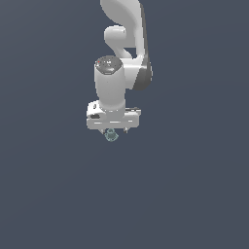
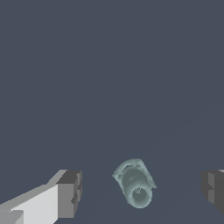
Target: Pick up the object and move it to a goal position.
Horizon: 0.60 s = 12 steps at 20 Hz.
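Observation:
The object (image 2: 134, 183) is a small pale teal-green short cylinder with a wider flanged base. In the wrist view it sits between my two fingers, with a gap on each side. In the exterior view the object (image 1: 111, 136) shows just below the white gripper (image 1: 114, 130), hardly hidden by it. My gripper (image 2: 140, 192) is open, its grey fingertips (image 2: 70, 192) standing apart on either side of the object without touching it.
A flat dark blue-grey surface (image 1: 194, 194) fills both views. The white arm (image 1: 124, 44) rises behind the gripper toward the top of the exterior view.

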{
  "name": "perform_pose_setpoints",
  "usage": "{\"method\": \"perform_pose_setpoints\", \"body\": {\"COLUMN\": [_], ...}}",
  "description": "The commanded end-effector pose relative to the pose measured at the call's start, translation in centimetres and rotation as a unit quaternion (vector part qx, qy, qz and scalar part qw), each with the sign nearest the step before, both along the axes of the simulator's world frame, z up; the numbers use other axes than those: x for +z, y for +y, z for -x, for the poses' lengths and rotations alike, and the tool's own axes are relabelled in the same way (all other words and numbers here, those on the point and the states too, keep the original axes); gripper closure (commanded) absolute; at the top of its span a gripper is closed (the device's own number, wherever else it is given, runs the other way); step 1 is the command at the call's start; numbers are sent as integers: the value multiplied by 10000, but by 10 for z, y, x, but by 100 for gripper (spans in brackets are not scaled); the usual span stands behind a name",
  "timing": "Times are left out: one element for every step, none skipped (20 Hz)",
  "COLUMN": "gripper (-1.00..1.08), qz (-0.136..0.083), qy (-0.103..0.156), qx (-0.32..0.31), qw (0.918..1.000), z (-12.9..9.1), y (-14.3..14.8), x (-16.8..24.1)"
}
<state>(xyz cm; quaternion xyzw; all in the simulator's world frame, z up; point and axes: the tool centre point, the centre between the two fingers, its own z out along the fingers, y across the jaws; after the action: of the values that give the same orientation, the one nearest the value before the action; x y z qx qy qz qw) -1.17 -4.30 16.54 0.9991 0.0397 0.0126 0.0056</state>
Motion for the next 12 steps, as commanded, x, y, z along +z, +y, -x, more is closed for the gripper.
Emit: {"method": "perform_pose_setpoints", "body": {"gripper": [-92,-92,-92,-92,-92,-92,-92,-92,-92,-92,-92,-92], "qz": [5,6,8,9,10,11,12,12,12,11,10,9], "qy": [15,21,28,34,42,49,56,63,70,76,83,89], "qx": [212,310,414,524,640,759,877,995,1114,1232,1350,1468], "qw": [9998,9995,9991,9986,9979,9971,9961,9950,9938,9924,9908,9891], "z": [6,8,11,14,17,20,24,27,31,34,37,41], "y": [-3,-5,-6,-8,-9,-11,-12,-14,-15,-17,-18,-19], "x": [-7,-10,-14,-17,-21,-24,-28,-32,-35,-39,-42,-46]}}
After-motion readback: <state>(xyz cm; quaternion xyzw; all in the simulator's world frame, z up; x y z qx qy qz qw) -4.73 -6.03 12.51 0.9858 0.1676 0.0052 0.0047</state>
